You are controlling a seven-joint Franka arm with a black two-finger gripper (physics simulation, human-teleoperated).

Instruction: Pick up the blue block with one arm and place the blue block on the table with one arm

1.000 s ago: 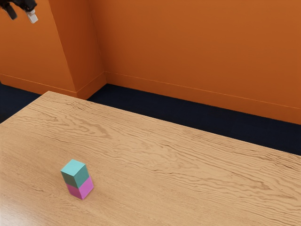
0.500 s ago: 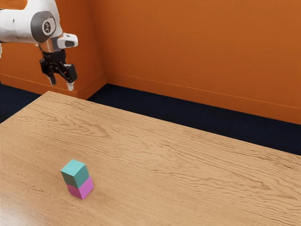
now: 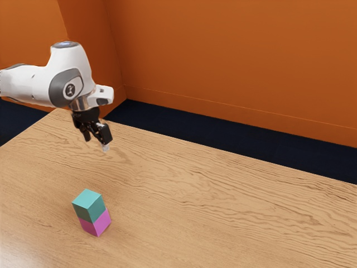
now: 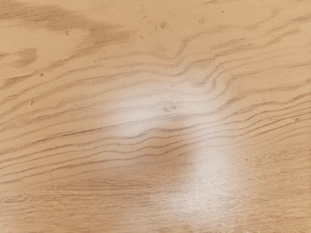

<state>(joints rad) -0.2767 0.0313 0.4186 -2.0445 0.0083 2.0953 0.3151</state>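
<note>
My gripper (image 3: pixel 96 146) hangs in the air over the table in the exterior view, its two fingers apart with nothing between them. Lower in that view, a teal-blue block (image 3: pixel 88 206) rests on top of a pink block (image 3: pixel 97 223), which stands on the wooden table (image 3: pixel 201 201). The gripper is higher than this stack and separate from it. Bare wood grain of the table (image 4: pixel 155 141) lies under my hand in the wrist view.
Behind the table are an orange wall (image 3: pixel 240 61) and a dark floor (image 3: pixel 234 144). The table's far edge runs from the exterior view's upper left down to its right side.
The arm has come further into the exterior view, and my gripper has moved down and toward that view's right, closer to the stack. Both blocks have stayed where they were.
</note>
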